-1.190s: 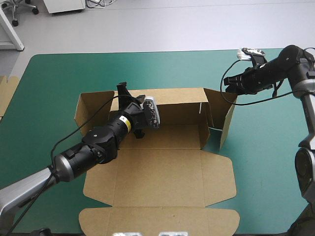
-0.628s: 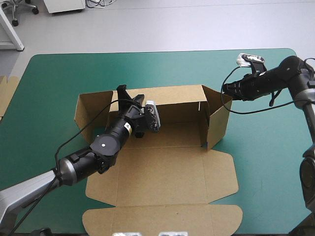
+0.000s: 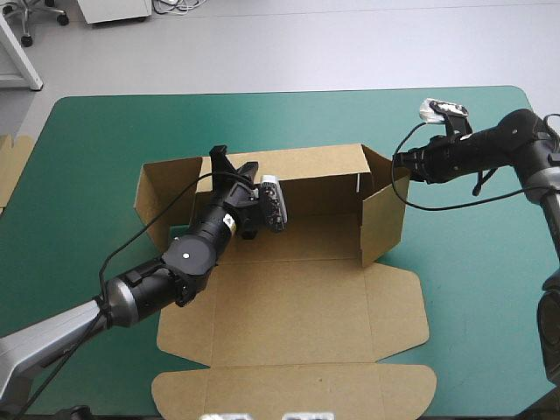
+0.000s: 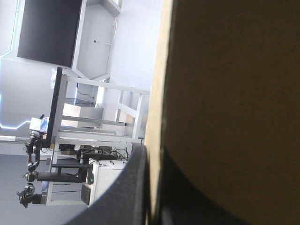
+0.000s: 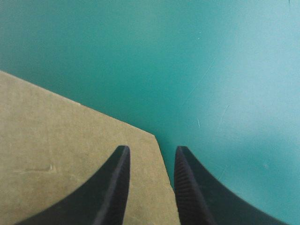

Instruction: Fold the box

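The brown box point(image 3: 297, 236) lies in the middle of the teal-green table with its back wall point(image 3: 315, 175) and right wall point(image 3: 385, 214) standing and its lid panel point(image 3: 289, 315) flat toward the front. My left gripper point(image 3: 226, 166) sits on the back wall's top edge near its left end. In the left wrist view this gripper point(image 4: 152, 152) is shut on the box, the board's edge pinched between the black fingers. My right gripper point(image 3: 398, 162) is at the right wall's upper outer corner. Its fingers point(image 5: 151, 152) stand slightly apart, with the board's corner point(image 5: 70, 164) under and between them.
A left flap point(image 3: 162, 188) of the box angles outward. The lid's front flaps point(image 3: 289, 389) reach close to the table's front edge. An edge of more board point(image 3: 13, 162) shows at the table's left edge. Bare teal-green cover point(image 3: 472, 289) lies right of the box.
The right wall has swung from leaning outward to standing upright as my right gripper moved inward along it. My left gripper kept its hold on the back wall.
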`<state>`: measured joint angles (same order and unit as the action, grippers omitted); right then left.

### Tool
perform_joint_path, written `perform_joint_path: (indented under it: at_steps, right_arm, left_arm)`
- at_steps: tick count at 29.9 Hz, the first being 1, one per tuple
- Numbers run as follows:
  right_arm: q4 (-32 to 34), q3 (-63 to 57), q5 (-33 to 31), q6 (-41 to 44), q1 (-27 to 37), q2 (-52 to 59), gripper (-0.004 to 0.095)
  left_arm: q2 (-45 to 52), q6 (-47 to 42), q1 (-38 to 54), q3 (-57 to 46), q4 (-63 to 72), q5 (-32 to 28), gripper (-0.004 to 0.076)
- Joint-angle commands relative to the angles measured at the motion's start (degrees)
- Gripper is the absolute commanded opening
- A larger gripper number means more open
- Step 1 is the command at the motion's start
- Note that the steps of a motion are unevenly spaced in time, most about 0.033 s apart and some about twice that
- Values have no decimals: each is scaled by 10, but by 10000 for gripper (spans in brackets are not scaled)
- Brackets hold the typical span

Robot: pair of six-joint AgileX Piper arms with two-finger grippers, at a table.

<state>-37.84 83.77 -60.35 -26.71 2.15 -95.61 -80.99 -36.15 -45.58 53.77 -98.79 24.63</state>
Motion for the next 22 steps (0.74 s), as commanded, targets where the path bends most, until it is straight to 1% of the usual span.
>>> perform_joint_path:
  at_steps: [1,4,7,11,15,19,22]
  right_arm:
    - [-46,8,6,-14,5,39,302]
    - [-65,8,5,-23,5,48,300]
    - [-67,-4,6,-27,5,58,300]
    - [-78,-58,38,-54,5,77,300]
    - [-119,-113,68,-96,5,90,296]
    - [-141,-137,85,-123,5,99,297]
    - [-142,-139,88,-136,5,104,297]
  left_arm:
    - [19,-15,-1,24,-25,11,-10]
    - [19,-15,-1,23,-25,10,-10]
    - [19,-13,-1,23,-25,10,-10]
    - [17,-13,-1,23,-25,10,-10]
    - [5,-2,-1,23,-25,16,-10]
    - [-9,19,-1,23,-25,20,-10]
    - [-11,19,-1,23,-25,23,-10]
